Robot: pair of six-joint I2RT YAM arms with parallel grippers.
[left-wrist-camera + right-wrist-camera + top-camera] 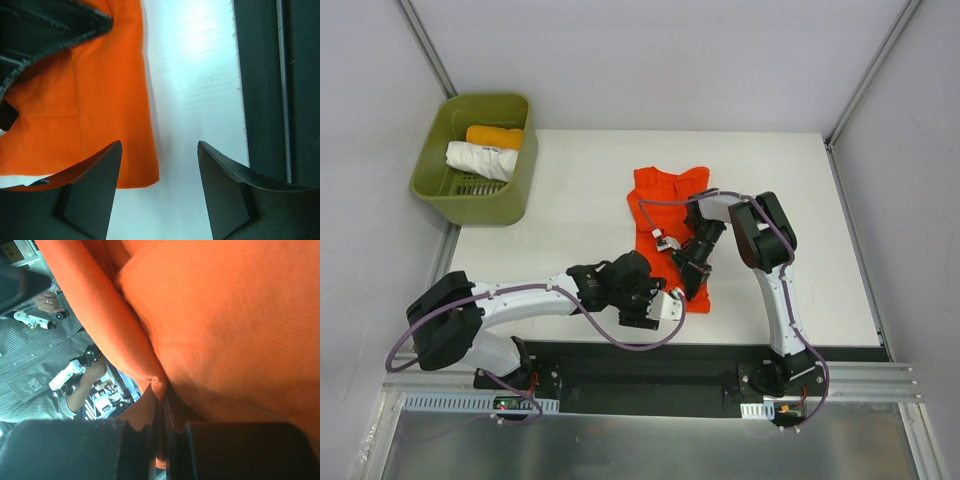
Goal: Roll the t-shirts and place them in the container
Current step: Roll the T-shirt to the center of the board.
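left jaws spread wide, gripping nothing; right jaws clamped on a fold of the red-orange t-shirt (225, 315).
left jaws: dark matte wedge-shaped tips hanging over the bare glossy white worktop (190, 75), just beside the shirt's straight hem edge. one tip overlaps the hem corner in the wrist view; can't tell if it touches. right jaws: pressed together to a thin slit, with a soft ridge of fine-weave cloth pinched in it. red-orange t-shirt lies as a long narrow strip, slightly rumpled, mid-worktop. rolled white t-shirt (480, 158) and rolled yellow-orange t-shirt (495, 136) lie side by side, touching, in an olive-green slotted plastic basket (470, 205) at the worktop's far left corner.
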